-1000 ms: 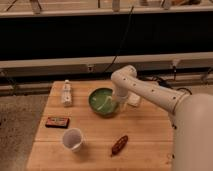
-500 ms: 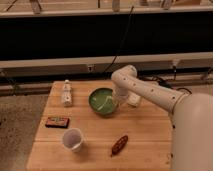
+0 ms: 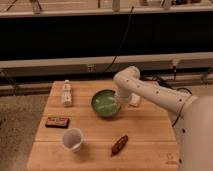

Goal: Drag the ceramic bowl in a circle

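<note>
Camera view — looks down from the near side onto a wooden table (image 3: 150, 134). Finds the ceramic bowl (image 3: 103, 102) toward the far middle of the table, sitting flat and upright, mouth facing up. Being round, offers no long axis and no real heading; only the pale streaks inside could betray a turn.

Meets the pincer (image 3: 118, 104) at the bowl's right rim, lowered there from the white arm (image 3: 152, 93) reaching in from the right. Is clamped on the rim, not merely resting against it. Seems set at the edge rather than over the middle so as to slide the bowl flat across the wood instead of lifting it. Probably also comes in from the right simply because of the base standing on that side.

Around the bowl:
- white bottle (image 3: 66, 93) lying at the far left, apart from the bowl
- dark flat packet (image 3: 57, 122) to the left and nearer
- translucent cup (image 3: 72, 139) upright at the near left
- brown snack-like piece (image 3: 119, 145) near the middle front
- small white thing (image 3: 135, 100) just beside the arm, partly hidden

Suggests a modest circle — bare wood on the near and right sides, less slack toward the small white thing. Gives no sign of how far along the drag is.
</note>
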Controlling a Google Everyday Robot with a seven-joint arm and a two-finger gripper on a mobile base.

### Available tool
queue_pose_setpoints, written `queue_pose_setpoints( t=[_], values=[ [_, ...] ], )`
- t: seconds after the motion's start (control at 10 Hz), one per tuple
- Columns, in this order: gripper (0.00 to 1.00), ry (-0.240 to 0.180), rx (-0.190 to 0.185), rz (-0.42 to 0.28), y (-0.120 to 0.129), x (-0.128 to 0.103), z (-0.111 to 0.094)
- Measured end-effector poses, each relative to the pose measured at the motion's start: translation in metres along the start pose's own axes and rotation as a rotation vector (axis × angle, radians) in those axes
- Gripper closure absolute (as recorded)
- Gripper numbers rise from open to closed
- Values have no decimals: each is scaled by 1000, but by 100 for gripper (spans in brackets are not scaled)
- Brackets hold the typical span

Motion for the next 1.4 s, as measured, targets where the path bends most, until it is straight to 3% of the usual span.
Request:
queue_pose_setpoints(
  t=[0.2, 0.6, 1.0, 1.4],
  values=[
    [99, 3, 1, -12, 3, -4, -2],
    [99, 11, -4, -100, -30, -39, 3],
    [99, 17, -8, -125, -42, -49, 2],
    [99, 21, -6, -109, -18, -33, -5]
  ],
)
